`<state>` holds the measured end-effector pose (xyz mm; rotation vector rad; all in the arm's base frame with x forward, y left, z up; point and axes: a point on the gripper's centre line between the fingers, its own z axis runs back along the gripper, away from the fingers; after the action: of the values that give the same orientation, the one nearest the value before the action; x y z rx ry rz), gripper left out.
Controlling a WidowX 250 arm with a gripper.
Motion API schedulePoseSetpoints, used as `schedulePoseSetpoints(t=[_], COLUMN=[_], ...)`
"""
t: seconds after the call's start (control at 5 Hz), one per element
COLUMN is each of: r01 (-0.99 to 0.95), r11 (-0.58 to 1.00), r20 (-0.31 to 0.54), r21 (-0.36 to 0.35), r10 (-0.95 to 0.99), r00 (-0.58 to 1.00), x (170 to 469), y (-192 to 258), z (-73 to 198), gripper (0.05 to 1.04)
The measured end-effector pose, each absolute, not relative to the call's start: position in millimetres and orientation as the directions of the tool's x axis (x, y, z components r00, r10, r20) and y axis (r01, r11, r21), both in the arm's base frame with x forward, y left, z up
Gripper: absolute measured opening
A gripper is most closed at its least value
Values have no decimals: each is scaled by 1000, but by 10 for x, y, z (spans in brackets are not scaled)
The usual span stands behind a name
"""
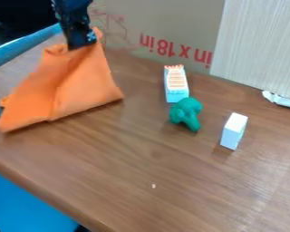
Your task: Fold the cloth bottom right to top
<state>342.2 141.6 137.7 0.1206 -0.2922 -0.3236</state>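
The fold looks to be partway along, with the laying down left to do. The tool [81,44] is clamped on the orange cloth [81,86], pinching it near its upper end, and creases run down from the grip. The cloth lies directly below the tool and spreads to both sides of it, its near edge low on the surface [153,158] and its upper part drawn up into a peak. A tip of fabric stands just beside the tool, on the side toward the cardboard [129,22]. Which corner is pinched I cannot tell, though a bottom right corner carried to the top would fit this shape. What is done, then, is the grasp and probably most of the carry; what remains is to lower the held part, let go and leave the fold flat. As things are, no flat, finished fold shows beneath the tool. The small carton [176,84], green toy [186,113] and white block [233,131] stand well apart from the tool, off to the right in the view.
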Motion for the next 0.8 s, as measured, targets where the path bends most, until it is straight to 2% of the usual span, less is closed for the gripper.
schedulePoseSetpoints(t=[0.8], r01=[262], r11=[946], r20=[205], r21=[193], r10=[-300], r00=[932], x=[3956], y=[1936], z=[1323], gripper=[67])
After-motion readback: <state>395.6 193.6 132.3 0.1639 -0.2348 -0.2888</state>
